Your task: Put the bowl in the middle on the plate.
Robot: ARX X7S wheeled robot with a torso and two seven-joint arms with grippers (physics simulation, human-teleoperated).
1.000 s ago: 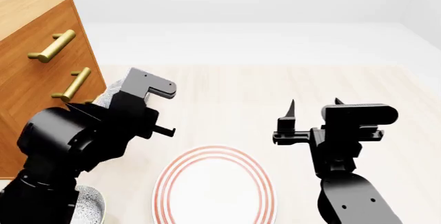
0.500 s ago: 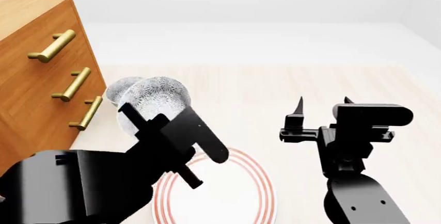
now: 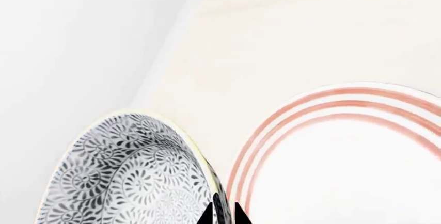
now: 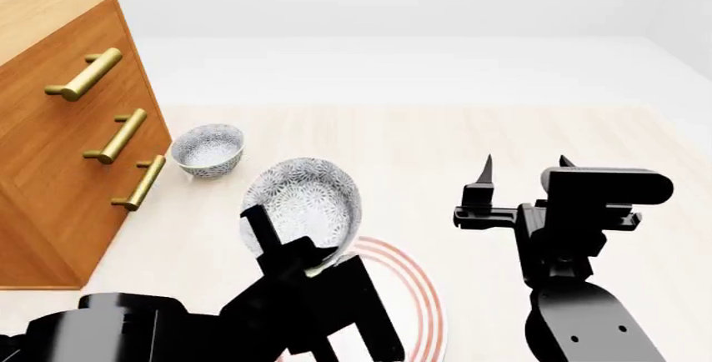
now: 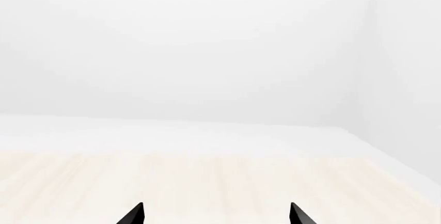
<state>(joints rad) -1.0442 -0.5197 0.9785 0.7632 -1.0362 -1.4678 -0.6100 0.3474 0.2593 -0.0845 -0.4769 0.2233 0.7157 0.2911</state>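
The bowl [image 4: 303,202] is pinched at its rim by the left gripper [image 4: 292,255] beside the plate [image 4: 421,312], while the right gripper [image 4: 525,172] is held with fingers spread.

bowl [image 4: 303,202]: white, grey-blue floral speckle | plate [image 3: 358,152]: white, red rings | end effector [image 4: 292,253]: black

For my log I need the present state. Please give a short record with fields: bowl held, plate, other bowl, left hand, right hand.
bowl held: patterned bowl, tilted on its side, lifted over the far edge of the plate
plate: red-ringed plate, partly hidden by the left arm, nothing seen on it
other bowl: second bowl, upright on the table by the drawers
left hand: left hand pinching the bowl's rim
right hand: right hand open, holding nothing, raised beside the plate
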